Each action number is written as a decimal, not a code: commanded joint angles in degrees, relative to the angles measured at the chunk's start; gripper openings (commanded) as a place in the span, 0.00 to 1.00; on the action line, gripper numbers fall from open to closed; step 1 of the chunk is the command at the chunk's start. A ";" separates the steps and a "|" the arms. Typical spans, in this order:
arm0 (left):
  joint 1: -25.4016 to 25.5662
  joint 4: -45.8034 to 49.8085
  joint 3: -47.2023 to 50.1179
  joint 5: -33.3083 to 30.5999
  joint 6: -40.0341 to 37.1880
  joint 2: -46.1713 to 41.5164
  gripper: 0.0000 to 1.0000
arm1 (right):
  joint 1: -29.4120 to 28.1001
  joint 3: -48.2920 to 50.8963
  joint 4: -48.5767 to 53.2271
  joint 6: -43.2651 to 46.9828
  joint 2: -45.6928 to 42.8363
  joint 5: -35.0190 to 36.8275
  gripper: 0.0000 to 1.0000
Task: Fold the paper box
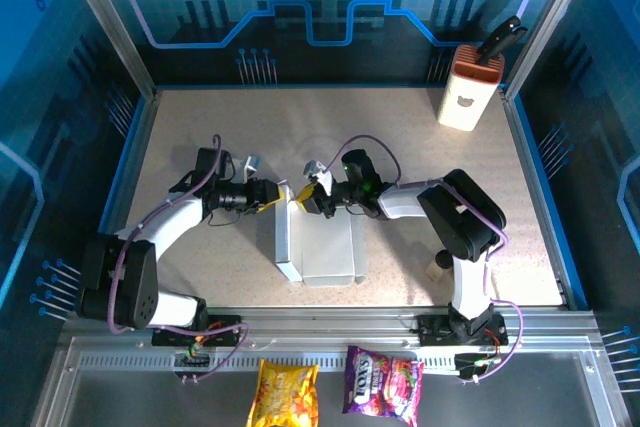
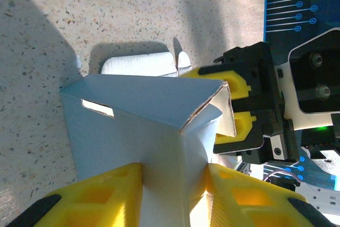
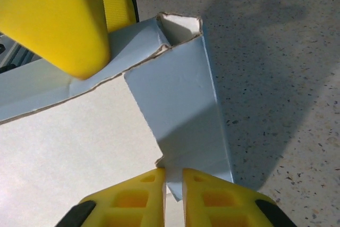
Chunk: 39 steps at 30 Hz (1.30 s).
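The desk [image 1: 200,127] is a speckled beige stone-look slab inside blue panel walls. At its middle lies the paper box [image 1: 330,247], half formed. Its long axis runs from the top of the overhead frame toward the bottom, and its far end points up at the two arms' meeting place. A broad flat panel lies on the desk, and along its left side a narrow wall stands up. The card is thin, matte and pale grey-white, bluish in shadow, with sharp creases and rough brownish cut edges. One panel has a small rectangular slot [image 2: 98,108].

In the upper right corner of the desk stands a tall white container [image 1: 468,92] with an orange top band, rounded corners and a bear mark. A dark handle sticks out of it.

The left fingers [image 2: 101,195], blocky yellow plastic, are part open and clamp a folded corner of the box between them. The right fingers [image 3: 133,203] stand almost together. The tip of a narrow flap sits in the slit, and I cannot tell whether they press on it.

Two glossy snack bags, yellow [image 1: 285,392] and purple-pink [image 1: 383,382], lie on the metal ledge [image 1: 150,387] at the bottom.
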<state>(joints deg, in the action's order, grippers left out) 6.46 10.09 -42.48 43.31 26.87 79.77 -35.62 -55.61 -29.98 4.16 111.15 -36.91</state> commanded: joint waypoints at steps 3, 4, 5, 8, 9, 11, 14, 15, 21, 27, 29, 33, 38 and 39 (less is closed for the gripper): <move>-0.26 -0.91 -0.06 3.31 -1.39 2.67 0.34 | -0.73 -2.61 1.39 1.46 0.90 2.52 0.29; -0.30 -1.31 -0.07 3.50 -1.20 2.76 0.34 | -0.75 -2.71 1.09 1.38 1.08 2.63 0.29; -0.30 -1.62 -0.15 3.54 -1.01 2.81 0.34 | -0.77 -2.84 0.89 1.18 1.17 2.51 0.31; -0.28 -2.23 -0.41 3.79 -0.62 3.34 0.33 | -1.03 -2.95 0.79 1.43 0.83 2.89 0.32; -0.29 -2.34 -0.56 3.99 -0.63 3.56 0.33 | -1.11 -3.04 0.90 1.50 0.82 3.50 0.33; -0.26 -2.41 -0.83 4.22 -0.68 4.04 0.32 | -1.21 -3.04 1.19 1.68 0.69 5.67 0.33; -0.29 -2.94 -0.85 4.51 -0.68 4.21 0.33 | -1.29 -3.84 2.54 1.61 1.03 7.47 0.35; -0.27 -3.06 -0.85 4.61 -0.68 4.25 0.33 | -1.30 -3.97 2.78 1.54 1.34 7.85 0.38; -0.26 -3.58 -1.00 5.43 -1.01 4.52 0.31 | -1.56 -6.83 5.08 1.43 3.51 6.83 0.39; -0.36 -3.57 -1.12 5.17 -1.28 4.96 0.30 | -2.43 -9.69 8.85 2.60 5.04 7.37 0.37; -0.64 -3.65 -0.74 4.18 -1.09 4.52 0.34 | -2.67 -9.34 8.87 2.94 4.66 7.50 0.37; -1.74 -5.22 0.09 3.08 0.35 3.12 0.38 | -2.62 -8.20 9.67 3.98 2.91 7.48 0.37; -3.47 -4.99 0.63 1.16 1.74 1.37 0.39 | -3.04 -6.24 12.33 4.53 0.12 9.32 0.36; -3.84 -4.91 0.93 0.64 2.08 0.98 0.39 | -3.14 -5.77 12.77 4.42 -0.50 9.81 0.37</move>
<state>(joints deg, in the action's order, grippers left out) 3.66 5.43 -42.57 45.80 27.57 82.63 -37.28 -62.89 -20.95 7.57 113.75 -28.60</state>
